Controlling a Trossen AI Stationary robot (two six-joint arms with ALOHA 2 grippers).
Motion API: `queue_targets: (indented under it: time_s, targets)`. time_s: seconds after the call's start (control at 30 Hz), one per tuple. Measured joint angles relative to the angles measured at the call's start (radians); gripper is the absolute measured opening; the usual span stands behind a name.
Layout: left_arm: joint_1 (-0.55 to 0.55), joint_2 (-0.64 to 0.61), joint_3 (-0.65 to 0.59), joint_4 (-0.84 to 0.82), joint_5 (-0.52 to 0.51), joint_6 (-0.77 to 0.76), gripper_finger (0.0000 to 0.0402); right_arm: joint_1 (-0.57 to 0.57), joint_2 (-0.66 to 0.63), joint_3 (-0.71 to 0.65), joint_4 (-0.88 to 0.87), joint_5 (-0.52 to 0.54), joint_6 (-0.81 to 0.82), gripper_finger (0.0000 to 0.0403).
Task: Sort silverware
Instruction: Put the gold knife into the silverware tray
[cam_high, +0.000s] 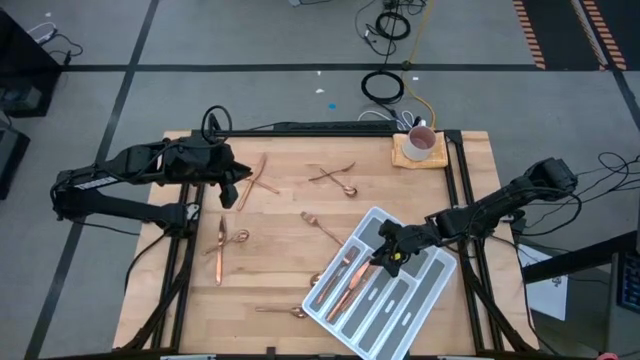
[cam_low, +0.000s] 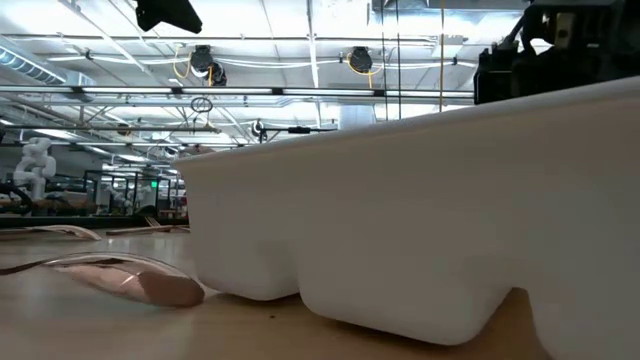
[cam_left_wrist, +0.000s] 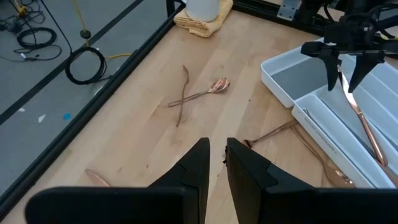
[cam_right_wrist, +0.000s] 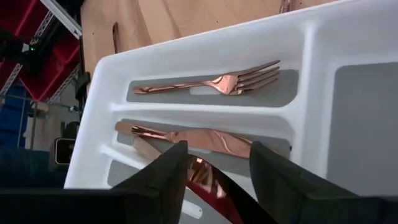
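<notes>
The white divided tray (cam_high: 400, 300) lies slantwise at the table's near right. It holds a copper fork (cam_right_wrist: 217, 83) in one slot and knives (cam_right_wrist: 186, 138) in the slot beside it. My right gripper (cam_right_wrist: 219, 148) hovers open over the knife slot, with a copper piece (cam_right_wrist: 208, 180) between its fingers. More silverware lies loose on the wood: a crossed pair (cam_high: 255, 180), a second pair (cam_high: 335, 178), a fork (cam_high: 320, 228), two pieces (cam_high: 222, 245) and a spoon (cam_high: 282, 311). My left gripper (cam_left_wrist: 217, 155) waits above the table's far left, its fingers a narrow gap apart with nothing between them. My right gripper stands open around the upper end (cam_left_wrist: 348, 87) of a copper piece that runs down along the tray's slot. Its fingers (cam_left_wrist: 329, 62) come from above, slanting down toward the tray. I cannot tell whether either finger touches the piece.
A white mug (cam_high: 421, 143) on a yellow cloth stands at the far right corner. Black frame rails (cam_high: 462, 190) run along the table's sides. In the low view the tray's wall (cam_low: 420, 220) fills most of the picture, with a spoon (cam_low: 140, 282) lying beside it.
</notes>
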Motion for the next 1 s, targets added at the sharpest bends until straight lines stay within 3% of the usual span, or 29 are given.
queue_targets:
  time_s: [0.27,0.37,0.5,0.7,0.8,1.0]
  targets:
    - [0.000,0.000,0.000,0.000,0.000,0.000,0.0059,0.000,-0.001,0.036,0.001,-0.018,0.013,0.0207]
    - [0.000,0.000,0.000,0.000,0.000,-0.001,0.0059,-0.002,-0.002,0.059,-0.010,-0.080,0.021,0.0211]
    - [0.000,0.000,0.000,0.000,0.000,-0.001,0.0059,-0.007,0.002,0.090,-0.019,-0.081,0.014,0.0211]
    - [0.000,0.000,0.000,0.000,0.001,-0.001,0.0059,-0.050,0.084,0.137,-0.039,-0.110,-0.019,0.0212]
    - [0.000,0.000,0.000,0.000,0.001,-0.001,0.0059,-0.074,0.145,0.197,-0.063,-0.202,-0.088,0.0212]
    - [0.000,0.000,0.000,0.000,0.001,0.000,0.0059,-0.091,0.277,0.361,-0.150,-0.271,-0.189,0.0211]
